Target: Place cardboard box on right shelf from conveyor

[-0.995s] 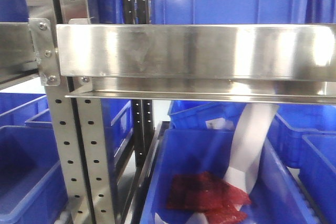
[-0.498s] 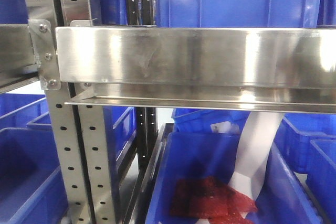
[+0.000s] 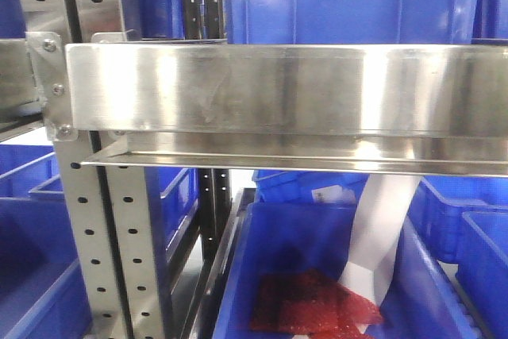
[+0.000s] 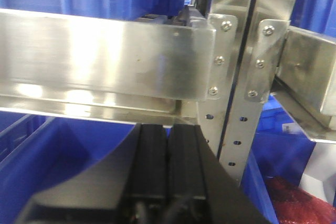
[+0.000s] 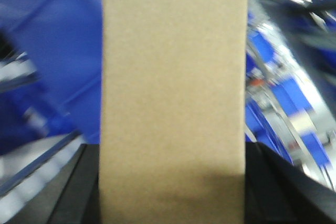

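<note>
Left wrist view, bottom centre: left gripper [image 4: 168, 156] fingers pressed together, nothing between them, idle below a steel lip. Front view: right shelf [image 3: 286, 89] spans mid-frame, its top surface hidden; blue bins [image 3: 32, 260] beneath. Right wrist view: cardboard box [image 5: 173, 98] fills centre, pinched upright in right gripper [image 5: 173, 198], background blurred. Judged: pickup from conveyor done; set-down on shelf and release remain.
</note>
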